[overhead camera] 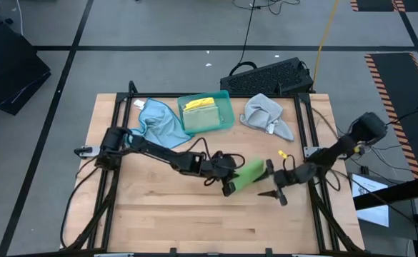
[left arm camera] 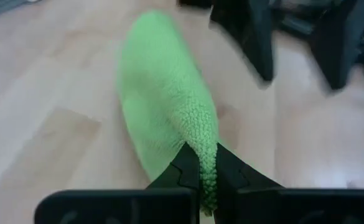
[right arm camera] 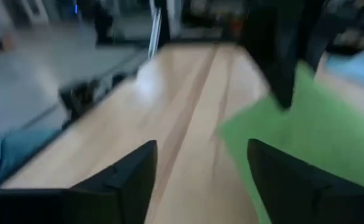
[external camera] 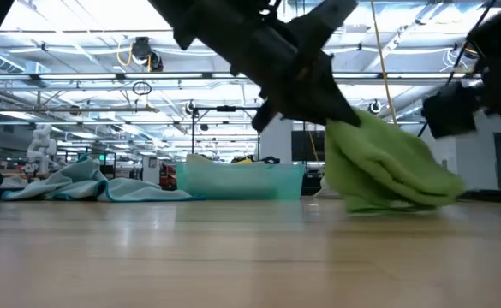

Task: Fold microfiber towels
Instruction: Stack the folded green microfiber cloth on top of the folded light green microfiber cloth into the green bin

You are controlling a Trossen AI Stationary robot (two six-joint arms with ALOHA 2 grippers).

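You are looking down on a light wooden table point(overhead camera: 166, 221) edged by a black metal frame point(overhead camera: 116, 107) and standing on a grey floor marked with dark tape lines. Near the table's far edge sits a teal plastic tray point(overhead camera: 224, 107), seen from table height as a translucent teal box point(external camera: 243, 181). Just beyond that far edge, on the floor, lies a black case point(overhead camera: 269, 75) with a dark cable running away from it. A yellow cable point(overhead camera: 326, 28) trails across the floor nearby, and orange-and-black hazard striping point(overhead camera: 387, 78) marks the floor at your right. Behind the table, ceiling lights and steel trusses point(external camera: 79, 51) fill the room.
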